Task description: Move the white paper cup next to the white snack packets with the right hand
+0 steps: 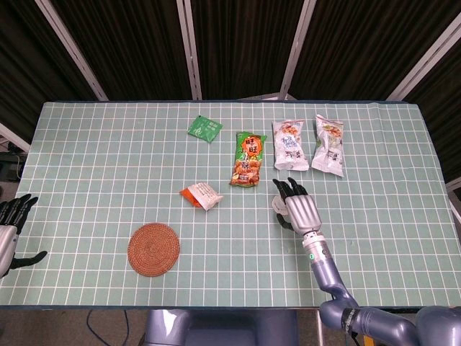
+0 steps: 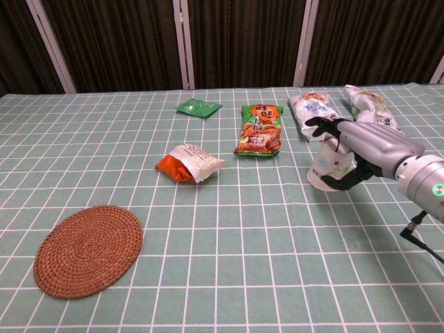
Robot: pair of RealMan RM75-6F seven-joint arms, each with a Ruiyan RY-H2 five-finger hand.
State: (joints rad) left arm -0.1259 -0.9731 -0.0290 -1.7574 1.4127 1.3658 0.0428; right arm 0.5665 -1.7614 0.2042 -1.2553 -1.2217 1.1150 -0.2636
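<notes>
While the cup is being let go on the table, these risks are noted.

Right hand: the right hand (image 2: 357,149) is wrapped around the white paper cup (image 2: 329,165), fingers over the top and far side, thumb underneath on the near side; the grip is being loosened.

Cup position: the cup is tilted, in front of the white snack packets (image 1: 308,144) a short way from them. Its base touches the table (image 1: 108,166).

Left hand: the left hand (image 1: 10,223) is seen at the table's left edge, fingers spread, nothing held.

Crush risk: thin paper walls are judged easy to buckle if the squeeze is tightened.

Tip risk: because the cup is tilted, a release at this angle could let it topple or roll.

Collision risk: the nearer white packet (image 2: 311,111) lies just behind the fingers; a forward push could shove or ride over it.

Neighbour risk: the orange-green snack bag (image 2: 260,130) lies to the left, so sideways drift could nudge it.

Placement risk: if the cup is left here, it is judged close to the packets.
</notes>
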